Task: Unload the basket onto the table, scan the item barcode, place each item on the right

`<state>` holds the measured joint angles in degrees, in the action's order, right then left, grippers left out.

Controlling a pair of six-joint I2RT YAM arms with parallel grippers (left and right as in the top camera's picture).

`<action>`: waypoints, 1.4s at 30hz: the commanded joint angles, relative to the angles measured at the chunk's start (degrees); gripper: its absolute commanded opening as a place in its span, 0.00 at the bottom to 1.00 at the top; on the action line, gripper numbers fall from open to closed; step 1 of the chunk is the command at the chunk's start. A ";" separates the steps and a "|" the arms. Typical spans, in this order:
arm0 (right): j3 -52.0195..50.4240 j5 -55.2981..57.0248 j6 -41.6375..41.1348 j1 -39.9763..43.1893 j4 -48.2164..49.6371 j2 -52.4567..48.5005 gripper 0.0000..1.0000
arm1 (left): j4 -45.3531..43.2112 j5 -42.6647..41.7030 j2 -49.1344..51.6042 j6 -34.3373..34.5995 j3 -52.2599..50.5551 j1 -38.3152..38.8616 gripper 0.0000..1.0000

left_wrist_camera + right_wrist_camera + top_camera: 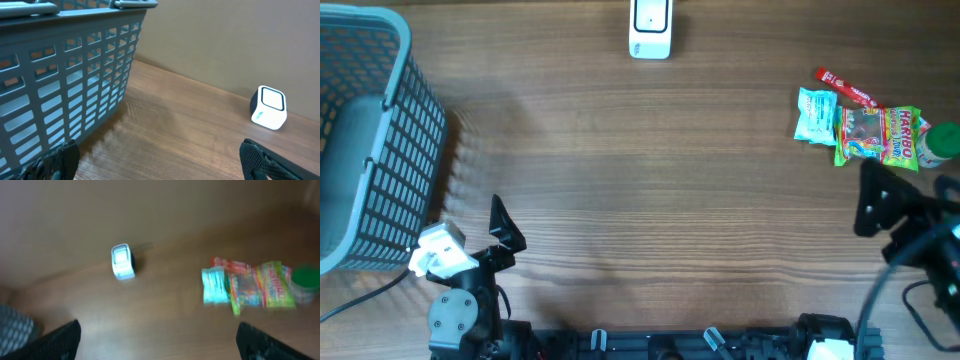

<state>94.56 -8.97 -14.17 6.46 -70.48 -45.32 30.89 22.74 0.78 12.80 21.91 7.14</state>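
Note:
A small white barcode scanner (650,30) stands at the table's far edge, also in the left wrist view (269,107) and the right wrist view (123,262). The items lie at the far right: a Haribo bag (880,135), a teal packet (815,115) and a red stick pack (845,88); the right wrist view shows them blurred, the Haribo bag (270,285) among them. My left gripper (157,161) is open near the front left with only bare table between its fingers. My right gripper (160,341) is open at the right, just in front of the items, touching none.
A grey plastic basket (370,140) fills the far left, close beside my left gripper (503,230). A green-lidded container (942,145) sits at the right edge next to the Haribo bag. My right gripper (878,205) hangs near that edge.

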 commanded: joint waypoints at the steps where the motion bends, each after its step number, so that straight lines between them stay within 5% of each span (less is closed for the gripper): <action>1: -5.11 -2.95 3.96 -0.22 8.22 7.85 0.99 | -0.13 -0.24 -0.50 0.33 -0.48 0.26 1.00; 9: -28.72 -2.95 5.16 -4.83 35.21 28.41 1.00 | -0.13 -0.24 -0.50 0.33 -0.48 0.26 1.00; 19: -58.16 -0.44 5.09 -12.74 59.04 40.54 1.00 | -0.13 -0.24 -0.50 0.33 -0.48 0.26 1.00; 42: -94.40 6.64 4.59 -13.79 83.67 45.16 1.00 | -0.13 -0.24 -0.50 0.33 -0.48 0.26 1.00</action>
<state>3.57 -3.81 -9.74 -7.09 11.27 -1.15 30.89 22.59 0.78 12.80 21.80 7.14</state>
